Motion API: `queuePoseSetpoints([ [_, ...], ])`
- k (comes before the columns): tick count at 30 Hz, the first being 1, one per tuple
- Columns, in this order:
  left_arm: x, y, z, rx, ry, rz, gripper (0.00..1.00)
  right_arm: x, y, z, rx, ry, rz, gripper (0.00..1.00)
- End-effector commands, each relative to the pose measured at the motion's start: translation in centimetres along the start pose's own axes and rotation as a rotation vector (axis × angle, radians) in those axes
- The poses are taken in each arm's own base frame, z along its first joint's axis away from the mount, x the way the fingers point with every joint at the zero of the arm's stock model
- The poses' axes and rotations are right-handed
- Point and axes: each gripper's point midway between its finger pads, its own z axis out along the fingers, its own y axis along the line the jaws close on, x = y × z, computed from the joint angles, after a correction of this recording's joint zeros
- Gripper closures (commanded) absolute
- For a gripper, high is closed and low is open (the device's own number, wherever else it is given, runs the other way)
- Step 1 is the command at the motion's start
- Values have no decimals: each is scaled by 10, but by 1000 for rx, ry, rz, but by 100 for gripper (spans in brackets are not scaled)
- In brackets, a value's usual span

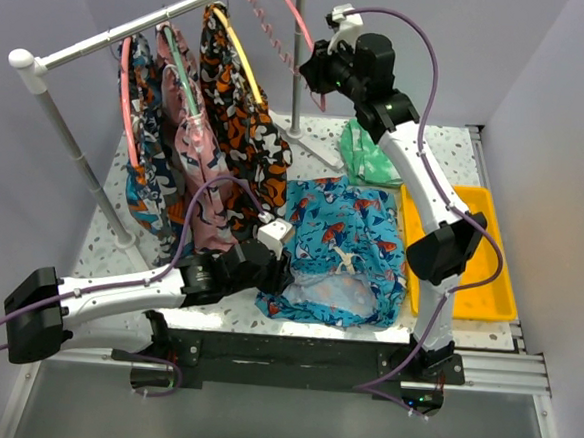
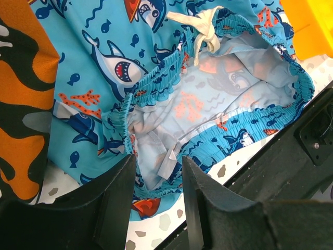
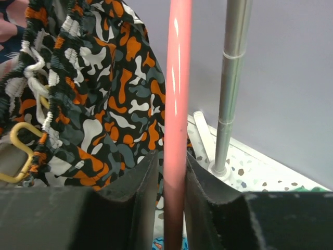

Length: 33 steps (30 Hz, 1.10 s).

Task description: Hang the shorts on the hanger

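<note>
The shorts (image 1: 342,245) are spread flat on the speckled desk (image 1: 108,238), in the middle of it and towards the near edge, with the waistband turned to the near side. In the left wrist view the shorts (image 2: 99,62) are seen with the elastic waistband gaping, the pale inner lining exposed, and the white drawstring (image 2: 204,25) knotted at the front.

The left hand (image 1: 272,265) is held low at the left corner of the waistband. Its fingers (image 2: 120,200) stand apart, and the waistband edge and lining are seen in the gap of the left hand (image 2: 156,165). Nothing is clamped there.

The hanger (image 1: 294,15) hangs at the right end of the rail (image 1: 135,30), just beside the orange-black shorts (image 1: 241,110). It carries no garment. Its pink bar (image 3: 177,104) runs upright between the fingers of the right hand (image 3: 171,159), and both fingers (image 3: 141,192) are still closing on it, so the hanger is not yet gripped. In the overhead view the right hand (image 1: 316,68) is raised at rail height, well apart from the shorts below.

The orange-black shorts (image 3: 104,83) hang to the left of the pink bar, and the metal post (image 3: 231,78) of the rack stands to its right. Further garments hang along the rail to the left. A green cloth (image 1: 372,156) lies behind the shorts, and a yellow tray (image 1: 462,253) lies just beside them on the right.
</note>
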Motion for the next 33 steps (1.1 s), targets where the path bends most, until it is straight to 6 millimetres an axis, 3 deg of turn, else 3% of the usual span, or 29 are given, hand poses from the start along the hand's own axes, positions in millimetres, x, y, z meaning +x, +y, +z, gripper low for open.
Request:
queuePoseSetpoints([
  [1, -24, -14, -7, 47, -62, 13, 54, -50, 7, -21, 0, -98, -44, 90],
  [4, -25, -15, -7, 48, -63, 13, 54, -58, 9, -24, 1, -121, -56, 100],
  [22, -32, -13, -9, 29, -82, 12, 54, -105, 21, -47, -27, -296, -52, 100],
  [31, -34, -13, -8, 24, -87, 11, 54, -99, 24, -54, -37, -297, -22, 100],
  [32, -34, -13, -8, 23, -87, 13, 53, -89, 21, -53, -26, -280, -15, 100],
  [33, -35, -13, -8, 22, -89, 14, 52, -97, 22, -62, -23, -301, -16, 100],
])
